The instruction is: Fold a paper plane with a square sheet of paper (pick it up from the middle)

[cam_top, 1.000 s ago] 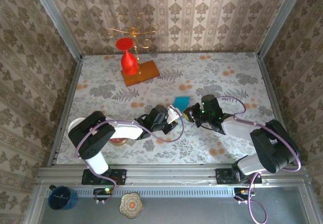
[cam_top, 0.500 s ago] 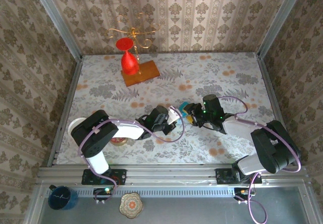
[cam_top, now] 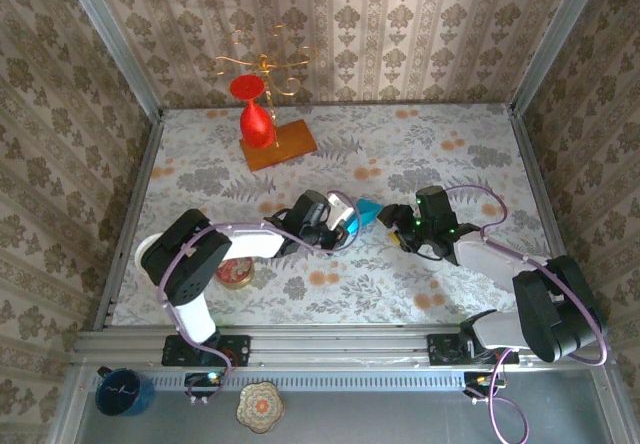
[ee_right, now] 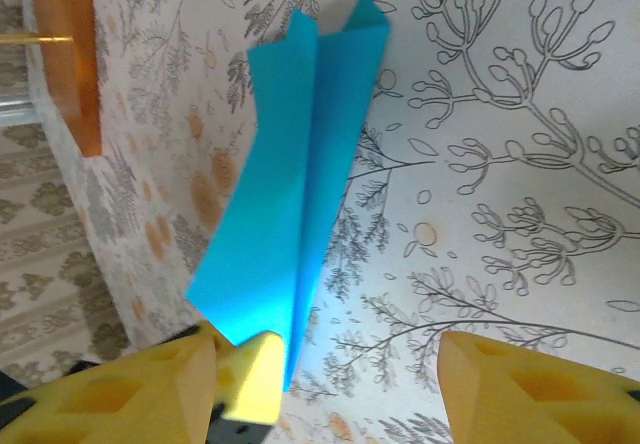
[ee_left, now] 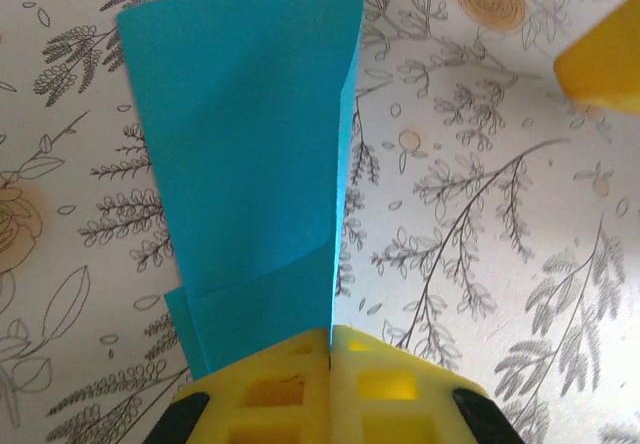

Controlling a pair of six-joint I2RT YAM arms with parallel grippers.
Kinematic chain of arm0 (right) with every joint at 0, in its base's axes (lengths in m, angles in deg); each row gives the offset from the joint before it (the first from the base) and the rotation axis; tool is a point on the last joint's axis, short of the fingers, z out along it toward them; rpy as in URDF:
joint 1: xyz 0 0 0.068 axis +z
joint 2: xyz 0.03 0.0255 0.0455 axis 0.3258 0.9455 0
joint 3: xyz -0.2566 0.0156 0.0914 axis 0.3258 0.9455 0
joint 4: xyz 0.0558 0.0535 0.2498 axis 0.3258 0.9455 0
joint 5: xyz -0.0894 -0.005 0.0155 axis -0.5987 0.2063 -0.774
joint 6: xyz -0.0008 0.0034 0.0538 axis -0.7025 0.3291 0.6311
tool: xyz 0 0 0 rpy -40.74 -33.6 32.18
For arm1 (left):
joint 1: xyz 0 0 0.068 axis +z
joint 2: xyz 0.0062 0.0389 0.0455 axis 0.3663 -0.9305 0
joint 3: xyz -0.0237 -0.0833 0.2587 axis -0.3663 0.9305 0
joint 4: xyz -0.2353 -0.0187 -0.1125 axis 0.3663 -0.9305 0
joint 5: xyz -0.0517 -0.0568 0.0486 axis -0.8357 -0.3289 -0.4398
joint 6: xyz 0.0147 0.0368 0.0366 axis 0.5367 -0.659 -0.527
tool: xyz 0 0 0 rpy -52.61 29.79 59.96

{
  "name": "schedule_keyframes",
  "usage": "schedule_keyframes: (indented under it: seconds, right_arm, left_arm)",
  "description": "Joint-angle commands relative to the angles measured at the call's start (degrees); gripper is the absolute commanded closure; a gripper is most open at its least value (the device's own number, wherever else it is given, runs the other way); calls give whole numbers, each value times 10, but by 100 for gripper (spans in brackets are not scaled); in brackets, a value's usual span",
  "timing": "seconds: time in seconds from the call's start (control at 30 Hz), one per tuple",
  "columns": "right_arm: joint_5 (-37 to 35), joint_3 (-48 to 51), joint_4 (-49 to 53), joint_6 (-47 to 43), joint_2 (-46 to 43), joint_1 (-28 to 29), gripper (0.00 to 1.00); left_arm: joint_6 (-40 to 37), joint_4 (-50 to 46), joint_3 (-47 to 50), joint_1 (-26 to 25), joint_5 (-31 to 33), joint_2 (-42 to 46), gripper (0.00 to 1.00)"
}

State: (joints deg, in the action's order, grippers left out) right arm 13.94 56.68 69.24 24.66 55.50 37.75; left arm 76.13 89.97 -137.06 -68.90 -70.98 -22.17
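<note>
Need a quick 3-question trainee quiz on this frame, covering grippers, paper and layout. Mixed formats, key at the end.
1. True or false: the left gripper is shut on the folded teal paper.
2. Pick one. The right gripper is: A) shut on the paper, B) open and holding nothing, C) shut on a pen.
3. Fill in: in the top view, the red glass stands toward the ___ edge of the table (near or far, counted from the arm bases).

Key: 1 true; 2 B; 3 far.
</note>
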Motion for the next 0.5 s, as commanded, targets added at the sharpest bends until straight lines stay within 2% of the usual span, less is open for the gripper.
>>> schedule_keyframes:
  seconds: [0.0, 0.23, 0.47]
  right_arm:
    - [-3, 2, 12, -92, 0, -2, 37]
    - [35, 9, -29, -162, 12, -1, 31]
    - [49, -6, -33, -201, 36, 7, 30]
  left_arm:
    - [68, -87, -39, 9, -69, -18, 100]
    - [156, -118, -76, 32, -146, -44, 100]
    - [280, -61, -64, 57, -196, -57, 100]
